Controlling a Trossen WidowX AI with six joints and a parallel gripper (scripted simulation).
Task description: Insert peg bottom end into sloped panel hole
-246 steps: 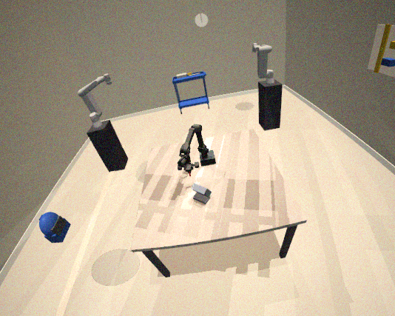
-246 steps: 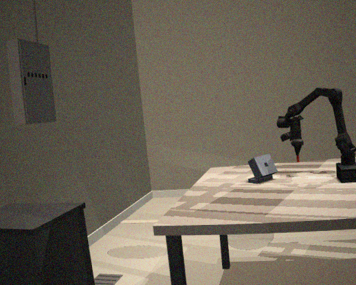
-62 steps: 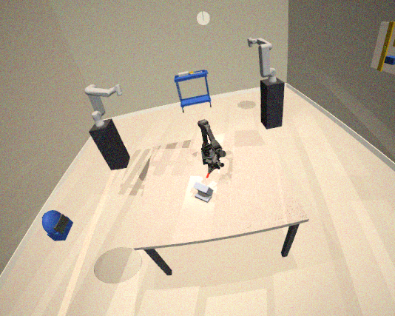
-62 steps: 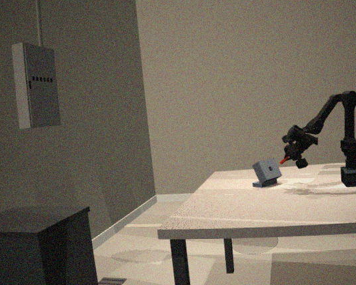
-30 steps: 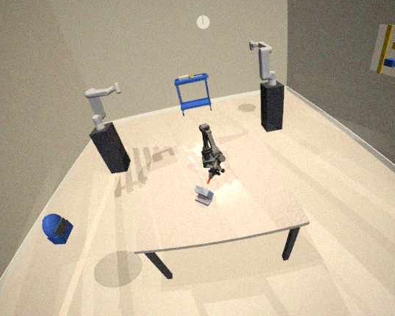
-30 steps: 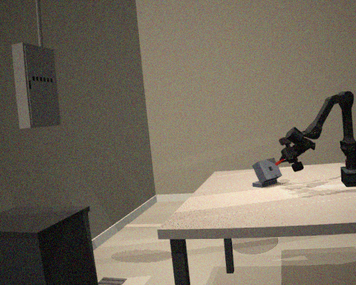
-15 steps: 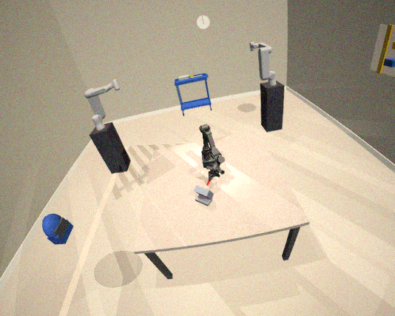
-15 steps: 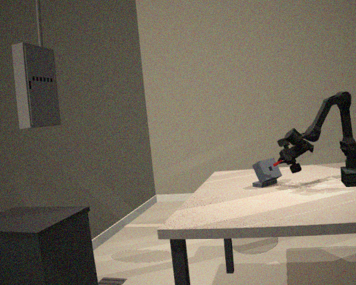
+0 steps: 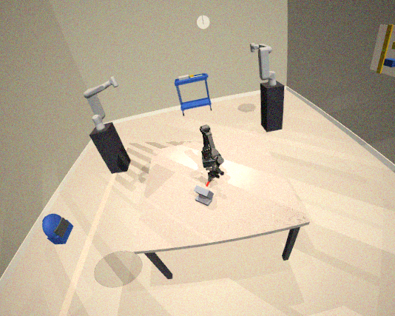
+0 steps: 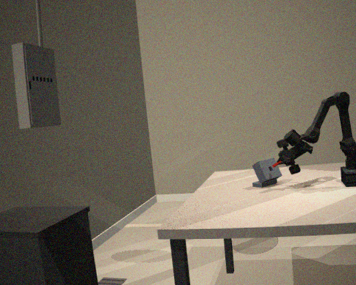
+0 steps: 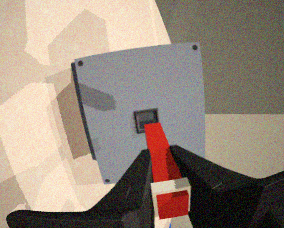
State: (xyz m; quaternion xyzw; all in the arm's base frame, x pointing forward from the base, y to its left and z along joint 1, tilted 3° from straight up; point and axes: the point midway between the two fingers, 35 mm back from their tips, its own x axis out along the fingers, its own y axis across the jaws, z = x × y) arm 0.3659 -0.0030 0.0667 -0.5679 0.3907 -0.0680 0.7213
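The red peg (image 9: 208, 183) (image 10: 277, 163) (image 11: 158, 145) has flat sides and a white band near its upper end. My gripper (image 9: 209, 179) (image 10: 281, 161) (image 11: 160, 154) is shut on it and holds it tilted, its free end toward the panel. The grey-blue sloped panel (image 9: 203, 191) (image 10: 263, 172) (image 11: 150, 80) stands on a small base. Its square hole (image 10: 271, 168) (image 11: 146, 120) is dark-rimmed. In the wrist view the peg's end overlaps the hole's lower right edge, with most of the hole showing. Whether the end touches the face is not clear.
The panel stands on the table (image 9: 245, 212) (image 10: 228, 207) in front of the arm. Small dark screws mark the panel's corners. Two other arms on dark pedestals, a blue cart (image 9: 195, 103) and a blue helmet (image 9: 55, 228) are away from the table.
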